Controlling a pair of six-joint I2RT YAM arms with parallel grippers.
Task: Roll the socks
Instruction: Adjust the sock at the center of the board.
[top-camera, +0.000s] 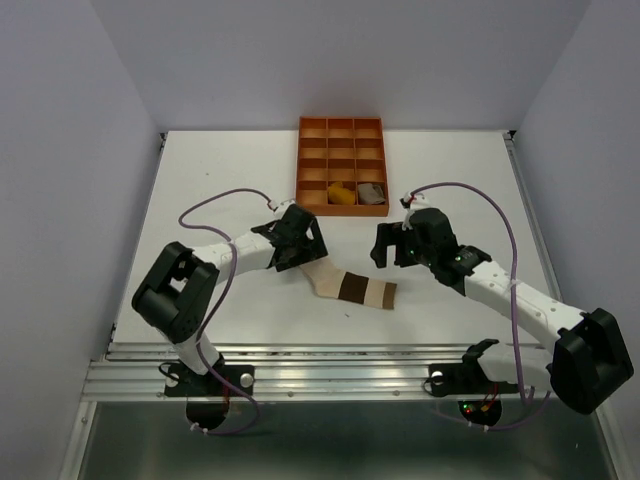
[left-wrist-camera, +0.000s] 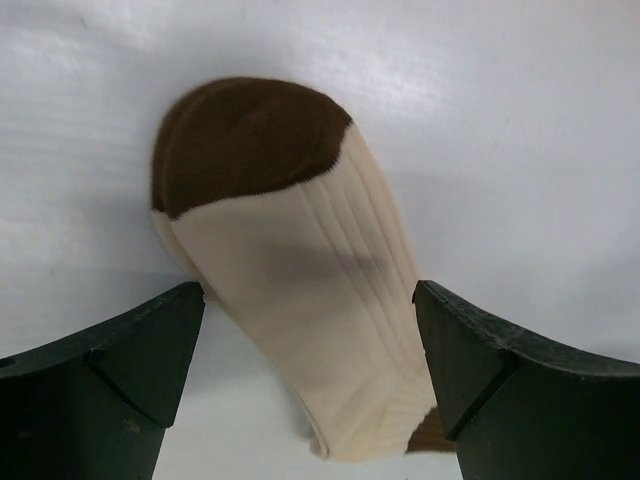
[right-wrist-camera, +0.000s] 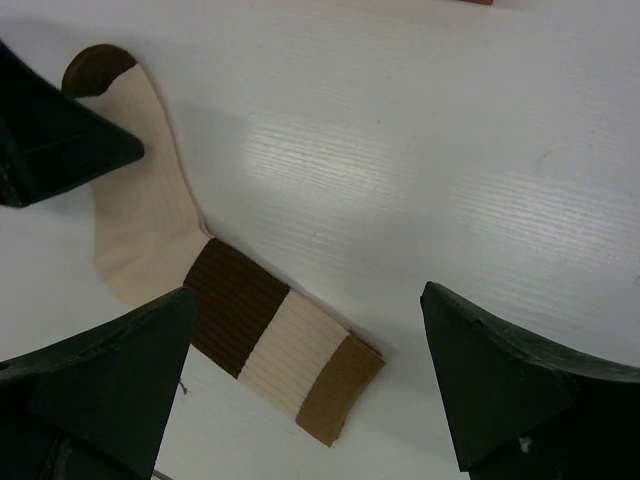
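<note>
Colour-blocked sock (top-camera: 350, 288) lies unrolled mid-frame; mustard sock (top-camera: 342, 196) and grey sock (top-camera: 371, 190) seemingly rolled in tray (top-camera: 300, 165); left gripper (top-camera: 303, 250), right gripper (top-camera: 392, 250) wide, empty.

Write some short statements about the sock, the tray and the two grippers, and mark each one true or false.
1. The colour-blocked sock lies unrolled on the table. True.
2. The left gripper is shut on the toe. False: it is open, straddling the foot part.
3. The right gripper holds the cuff. False: it is open and empty.
4. The orange tray holds a mustard bundle and a greyish bundle in its near row. True.
</note>
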